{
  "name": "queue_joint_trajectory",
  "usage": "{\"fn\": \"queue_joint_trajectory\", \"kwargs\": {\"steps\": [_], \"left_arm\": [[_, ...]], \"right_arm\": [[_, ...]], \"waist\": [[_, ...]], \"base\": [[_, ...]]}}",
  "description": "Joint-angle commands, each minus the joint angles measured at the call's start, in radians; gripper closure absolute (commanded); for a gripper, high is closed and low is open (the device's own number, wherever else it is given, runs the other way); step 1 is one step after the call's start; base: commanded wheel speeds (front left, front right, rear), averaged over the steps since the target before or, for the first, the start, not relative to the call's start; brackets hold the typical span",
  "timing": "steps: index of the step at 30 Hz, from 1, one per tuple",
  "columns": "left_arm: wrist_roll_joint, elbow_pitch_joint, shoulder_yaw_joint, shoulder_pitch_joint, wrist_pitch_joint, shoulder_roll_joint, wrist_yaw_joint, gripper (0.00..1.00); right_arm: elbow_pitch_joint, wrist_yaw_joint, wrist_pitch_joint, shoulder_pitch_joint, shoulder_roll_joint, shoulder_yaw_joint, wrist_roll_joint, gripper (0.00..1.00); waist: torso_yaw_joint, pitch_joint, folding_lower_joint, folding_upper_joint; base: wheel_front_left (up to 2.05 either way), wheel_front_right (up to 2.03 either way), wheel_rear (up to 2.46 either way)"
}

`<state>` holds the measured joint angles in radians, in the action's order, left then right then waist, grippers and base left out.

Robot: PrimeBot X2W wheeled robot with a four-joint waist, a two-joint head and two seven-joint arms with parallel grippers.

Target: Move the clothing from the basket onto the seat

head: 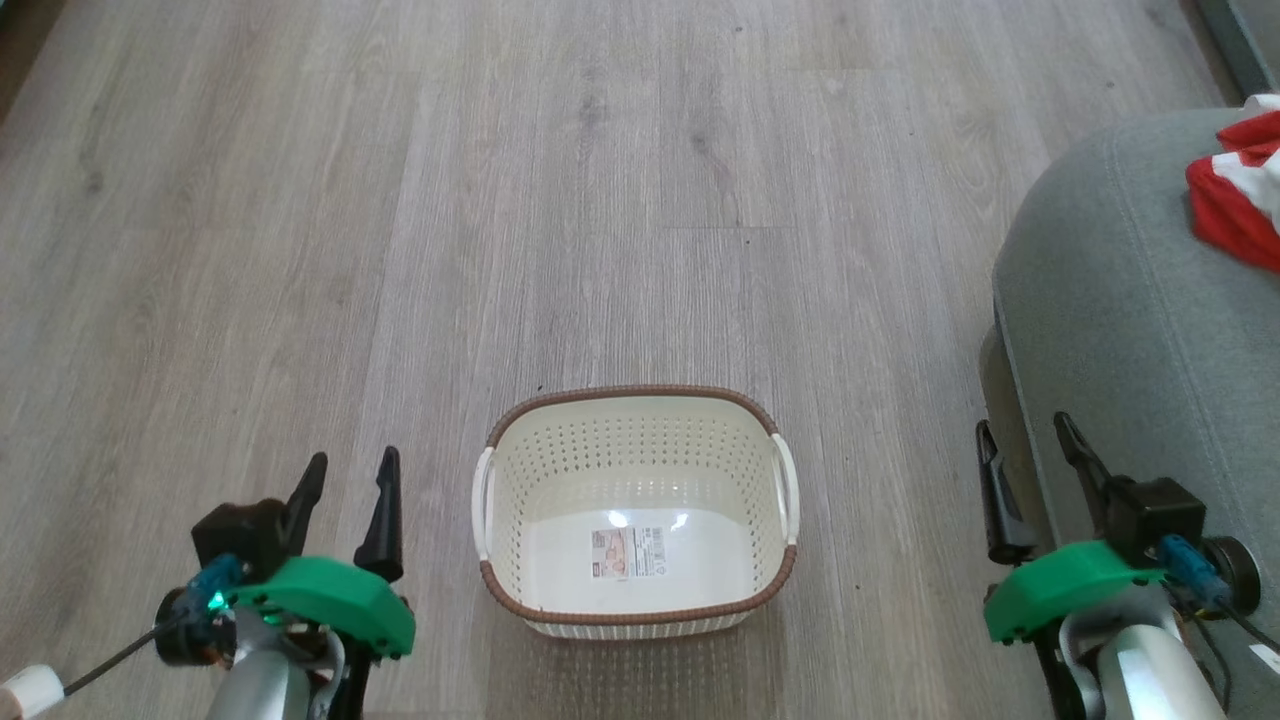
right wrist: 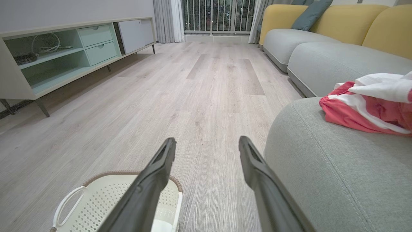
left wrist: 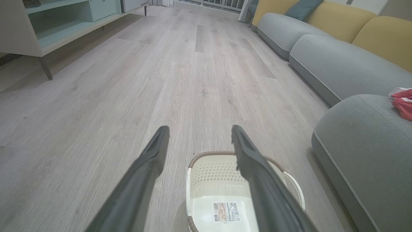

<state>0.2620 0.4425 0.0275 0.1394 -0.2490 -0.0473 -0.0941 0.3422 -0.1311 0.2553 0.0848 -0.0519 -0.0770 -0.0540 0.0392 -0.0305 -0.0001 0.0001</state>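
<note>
While the basket (head: 635,392) stands on the plank floor (head: 600,200), the clothing (head: 1235,205) lies on the seat (head: 1120,300) to its right.
Head view: oval, perforated cream walls, woven-look rim, handle-to-handle axis pointing at the rounded seat. Left gripper (head: 352,460) and right gripper (head: 1024,425) flank the basket, fingers spread wide. Left wrist view: label on the smooth basket bottom. Right wrist view: soft, crumpled red-white fabric; stitched upholstery.

You have a cream basket (head: 630,450) with dotted perforations, a brown woven-look rim and white handles. The clothing (head: 1238,200) is red with white stripes, the seat (head: 1120,300) plain grey-green; the floor (head: 600,200) is pale grey wood-grain plank.
</note>
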Motion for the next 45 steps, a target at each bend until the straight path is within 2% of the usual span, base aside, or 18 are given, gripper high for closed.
{"fn": "queue_joint_trajectory", "kwargs": {"steps": [1, 6, 7, 12, 45], "left_arm": [[-0.008, -0.033, -0.038, 0.032, -0.013, -0.005, -0.002, 0.0], [-0.008, -0.026, -0.037, 0.034, -0.013, -0.004, -0.011, 0.0], [-0.006, 0.005, -0.002, 0.0, 0.0, 0.002, -0.009, 1.0], [0.016, 0.048, -0.005, -0.013, 0.013, 0.007, -0.009, 1.0], [0.364, -0.019, -0.038, -0.021, 0.102, 0.004, -0.016, 1.0]], "right_arm": [[-0.03, 0.0, 0.006, 0.018, 0.002, 0.028, -0.006, 0.0], [-0.028, 0.0, 0.006, 0.021, 0.002, 0.03, -0.012, 0.0], [0.0, 0.0, 0.0, 0.0, 0.0, 0.007, -0.007, 1.0], [0.049, 0.0, -0.012, -0.006, 0.001, 0.001, -0.032, 1.0], [0.006, 0.0, -0.102, -0.002, 0.001, -0.005, -0.431, 1.0]], "waist": [[-0.001, -0.001, 0.0001, -0.0001], [-0.009, -0.004, 0.0001, -0.0001], [-0.009, -0.004, 0.0001, -0.0001], [-0.01, -0.003, 0.0001, -0.0001], [-0.018, 0.005, 0.0001, -0.0001]], "base": [[0.0, 0.0, 0.0], [0.0, 0.0, 0.0], [0.0, 0.0, 0.0], [0.0, 0.0, 0.0], [0.0, 0.0, 0.0]]}}
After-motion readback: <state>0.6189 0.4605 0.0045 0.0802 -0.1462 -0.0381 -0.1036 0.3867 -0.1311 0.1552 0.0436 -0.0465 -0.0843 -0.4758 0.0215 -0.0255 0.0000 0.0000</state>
